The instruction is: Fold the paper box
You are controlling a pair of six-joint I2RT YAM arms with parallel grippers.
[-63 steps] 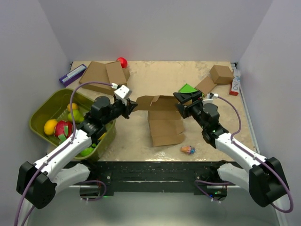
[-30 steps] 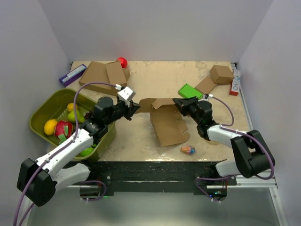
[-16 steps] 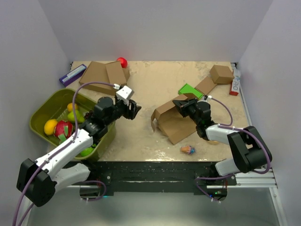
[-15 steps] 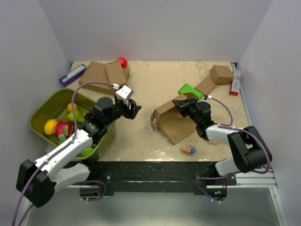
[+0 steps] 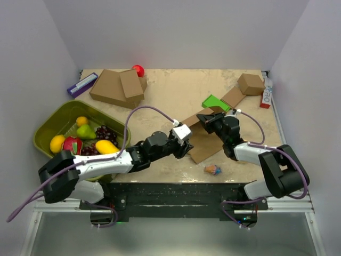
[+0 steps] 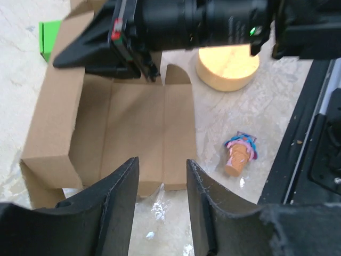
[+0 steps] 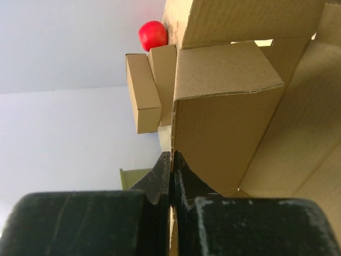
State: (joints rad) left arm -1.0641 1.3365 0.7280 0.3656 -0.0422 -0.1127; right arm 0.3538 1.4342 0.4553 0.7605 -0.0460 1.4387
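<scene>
Top external: the paper box point(image 5: 198, 145) is seen partly unfolded on the counter point(image 5: 170, 90), with its far flap raised. The right tool point(image 5: 204, 117) is pinched on that raised flap. The left tool point(image 5: 186, 148) is held at the side of the box that faces the green bin point(image 5: 38, 133). A small candy point(image 5: 213, 169) lies just in front of the box.

Left wrist: the left tool point(image 6: 161, 164) is shown with its fingers parted and nothing between them, at the edge of the box point(image 6: 133, 128). Contact cannot be told. A tan disc point(image 6: 226, 64) lies beside the box.

Right wrist: the right tool point(image 7: 171, 162) is closed tight on a thin edge of the box point(image 7: 224, 122). A red ball point(image 7: 153, 35) is seen beyond the box.
</scene>
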